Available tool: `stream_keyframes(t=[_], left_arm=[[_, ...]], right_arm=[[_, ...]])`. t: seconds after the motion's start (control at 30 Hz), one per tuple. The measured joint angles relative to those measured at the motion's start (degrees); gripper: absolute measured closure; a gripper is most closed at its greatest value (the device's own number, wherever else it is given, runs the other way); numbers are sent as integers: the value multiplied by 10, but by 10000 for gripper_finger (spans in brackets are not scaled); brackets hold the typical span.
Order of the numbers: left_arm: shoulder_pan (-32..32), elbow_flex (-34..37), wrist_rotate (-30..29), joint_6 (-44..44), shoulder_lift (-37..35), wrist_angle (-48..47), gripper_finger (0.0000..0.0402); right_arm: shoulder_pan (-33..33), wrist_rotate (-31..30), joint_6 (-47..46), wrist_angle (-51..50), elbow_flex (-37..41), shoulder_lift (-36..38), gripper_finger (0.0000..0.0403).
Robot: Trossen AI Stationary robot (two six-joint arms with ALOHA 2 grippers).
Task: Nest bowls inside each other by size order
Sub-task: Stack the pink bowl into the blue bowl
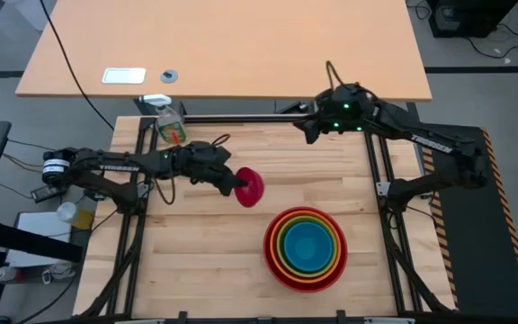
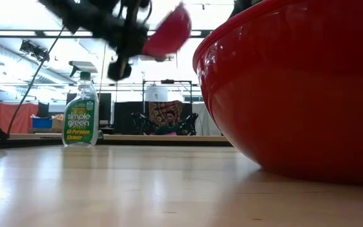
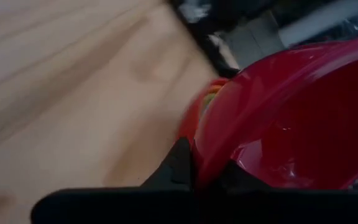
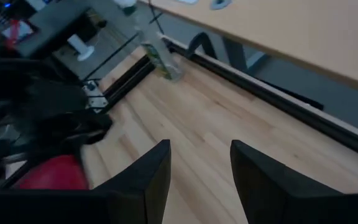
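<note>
The left hand (image 1: pixel 237 186) pinches the pink bowl's (image 1: pixel 251 187) rim, holding it clear of the desk (image 1: pixel 196 261) at frame centre, apparently to carry it lower right and drop it into the blue bowl (image 1: pixel 307 245) atop the stack.

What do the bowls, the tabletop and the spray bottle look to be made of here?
Bowls: the pink bowl held by the left gripper and the nested stack in the red bowl look like glossy moulded plastic, judging by the sheen and even colour. Tabletop: pale wood in glued strips, with visible grain. Spray bottle: probably translucent plastic, with a printed label.
</note>
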State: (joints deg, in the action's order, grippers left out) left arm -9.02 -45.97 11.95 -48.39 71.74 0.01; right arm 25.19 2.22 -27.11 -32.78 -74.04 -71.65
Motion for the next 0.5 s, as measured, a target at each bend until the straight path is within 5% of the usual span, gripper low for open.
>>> stream_keyframes(t=[0.27, 0.5], left_arm=[[33, -186, -35, 52, 63, -163, 394], [59, -315, -47, 48, 181, -186, 393]], right_arm=[[1, -69, 20, -69, 0, 92, 229], [-14, -14, 43, -105, -1, 131, 229]])
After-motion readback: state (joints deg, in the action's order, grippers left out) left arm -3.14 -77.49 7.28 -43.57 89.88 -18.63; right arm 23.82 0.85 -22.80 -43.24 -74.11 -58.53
